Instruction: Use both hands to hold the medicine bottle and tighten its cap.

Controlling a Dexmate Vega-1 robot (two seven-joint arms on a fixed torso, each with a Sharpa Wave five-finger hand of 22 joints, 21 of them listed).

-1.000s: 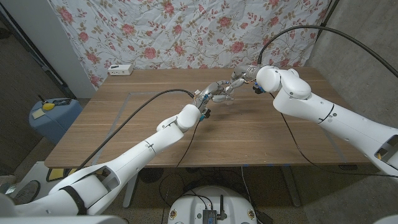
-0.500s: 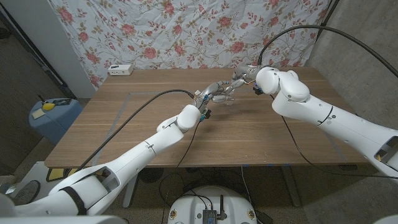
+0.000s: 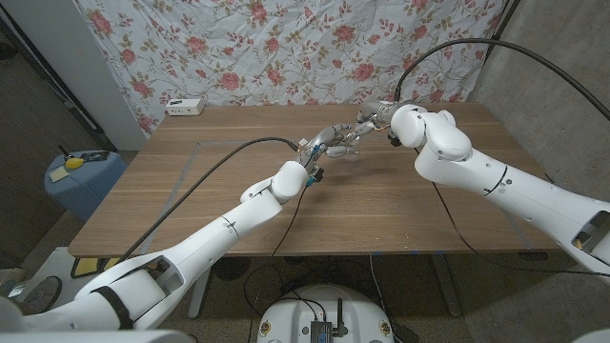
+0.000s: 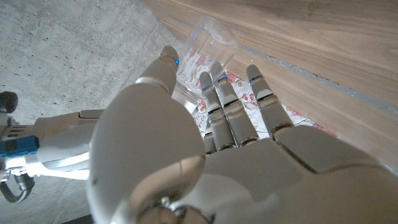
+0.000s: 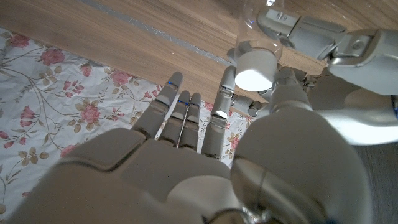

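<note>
A clear medicine bottle (image 4: 209,41) with a white cap (image 5: 255,68) is held above the wooden table (image 3: 400,205), just beyond its middle. My left hand (image 3: 327,143) grips the bottle's body, thumb (image 4: 163,67) on one side and fingers (image 4: 219,93) on the other. My right hand (image 3: 374,116) comes at the bottle from the right. In the right wrist view its thumb (image 5: 291,93) and one finger (image 5: 227,84) pinch the cap while its other fingers are spread. The same view has the bottle (image 5: 261,18) with my left hand (image 5: 311,31) around it.
A small white box (image 3: 184,106) lies at the table's back left corner. A floral cloth (image 3: 286,48) hangs behind the table. A blue bin (image 3: 81,176) stands on the floor to the left. Black cables trail along both arms.
My right forearm has shifted slightly to the left and turned a little at the cap. The left hand and the bottle stay where they were.
</note>
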